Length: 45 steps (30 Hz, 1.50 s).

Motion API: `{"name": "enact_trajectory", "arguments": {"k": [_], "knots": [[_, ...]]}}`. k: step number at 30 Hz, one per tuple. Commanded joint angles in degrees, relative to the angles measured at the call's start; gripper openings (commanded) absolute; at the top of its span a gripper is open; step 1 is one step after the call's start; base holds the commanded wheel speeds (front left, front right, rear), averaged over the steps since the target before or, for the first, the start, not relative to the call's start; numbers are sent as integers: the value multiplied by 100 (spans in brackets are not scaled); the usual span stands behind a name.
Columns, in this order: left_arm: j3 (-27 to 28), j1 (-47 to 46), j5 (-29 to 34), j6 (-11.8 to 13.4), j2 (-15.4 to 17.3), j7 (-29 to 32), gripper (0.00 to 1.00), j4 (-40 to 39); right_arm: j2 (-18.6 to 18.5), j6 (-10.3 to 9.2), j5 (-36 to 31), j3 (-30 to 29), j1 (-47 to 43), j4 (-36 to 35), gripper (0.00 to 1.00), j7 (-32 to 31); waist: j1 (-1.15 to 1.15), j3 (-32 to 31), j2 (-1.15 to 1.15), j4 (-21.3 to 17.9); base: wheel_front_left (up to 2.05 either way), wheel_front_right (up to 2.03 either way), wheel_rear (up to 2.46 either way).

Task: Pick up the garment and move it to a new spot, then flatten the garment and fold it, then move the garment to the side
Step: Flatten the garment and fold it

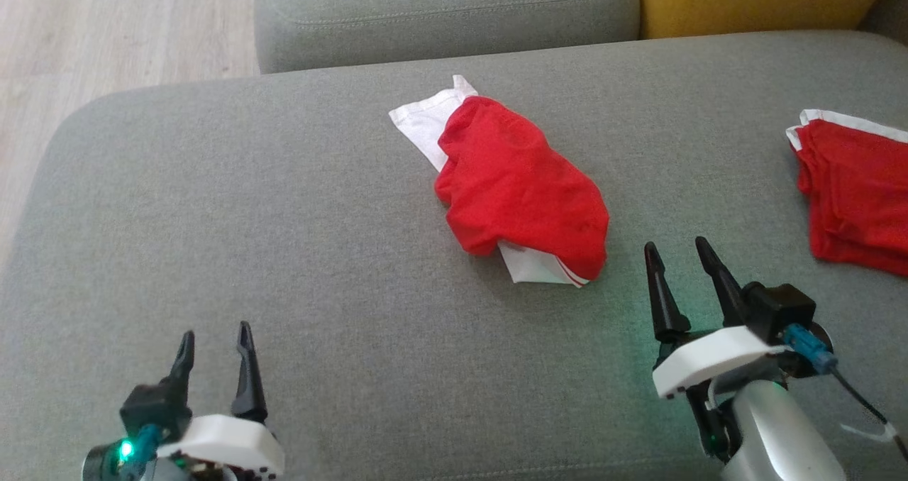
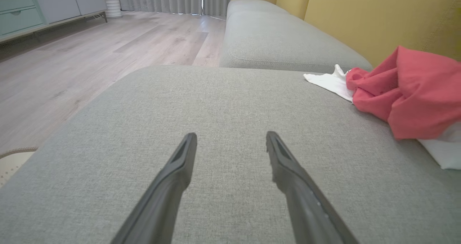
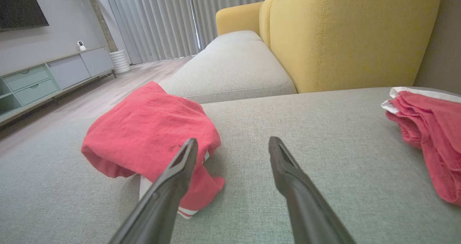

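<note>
So the grey sofa seat [image 1: 284, 268] is soft, and my guess is that's the first trap. Push down too hard and the fingers sink into the cushion and pinch upholstery along with the cloth.

The crumpled red garment [image 1: 521, 190] sits ahead of the right gripper [image 1: 674, 243] and a bit to its left. It's well ahead and off to the right of the left gripper [image 1: 216, 330]. It's bunched up with white fabric poking out at both ends, so a pinch could easily catch only the top red layer. Then it would probably unroll or drag lopsided instead of lifting clean.

The second red piece [image 1: 858, 190], which looks already folded, lies well off to the right of the right jaws. A wide swing that way could knock it out of shape.

Both sets of jaws are spread wide and holding nothing, hovering over bare cushion.

The garment's long axis runs on a diagonal. The near end, with the striped white hem, points back toward the right jaws. The far white end points away from both grippers, angling toward the left gripper's side.
</note>
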State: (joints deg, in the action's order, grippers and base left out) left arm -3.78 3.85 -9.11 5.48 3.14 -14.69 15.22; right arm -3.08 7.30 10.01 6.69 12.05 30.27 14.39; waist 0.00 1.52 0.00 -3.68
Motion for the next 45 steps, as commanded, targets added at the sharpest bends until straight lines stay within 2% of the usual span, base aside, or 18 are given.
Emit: {"name": "enact_trajectory", "arguments": {"k": [1,6,13,18,27,38,44,45], "knots": [[169,-183,46,-6,-5,-30,100,-224,20,19,-37,104,87,-174,100,61,0,-4,0,19,0,0,0],[86,-281,46,-55,-21,-30,100,-230,20,19,-62,262,77,-202,100,61,0,94,0,115,0,0,0],[-139,-462,-101,-108,-24,-30,100,-216,20,19,18,1291,82,-128,100,59,0,334,0,422,0,0,0],[-245,-520,-181,-121,-25,-30,100,-210,20,19,145,1683,178,-13,100,37,0,456,0,638,0,0,0],[-338,-679,-238,-132,-25,-30,100,-199,20,19,-201,1315,653,454,100,23,0,738,0,1009,0,0,0],[-435,-880,-310,-178,-26,-30,100,-149,20,19,-1075,997,955,991,100,-164,0,1010,0,1095,0,0,0],[-519,-1027,-356,-187,-26,-30,100,-120,20,19,-1165,887,989,1273,100,-389,0,1100,0,1187,0,0,0],[-510,-1033,-352,-189,-26,-30,100,-113,20,19,-1183,918,996,1286,75,-384,0,1103,0,1189,0,0,0]]}}
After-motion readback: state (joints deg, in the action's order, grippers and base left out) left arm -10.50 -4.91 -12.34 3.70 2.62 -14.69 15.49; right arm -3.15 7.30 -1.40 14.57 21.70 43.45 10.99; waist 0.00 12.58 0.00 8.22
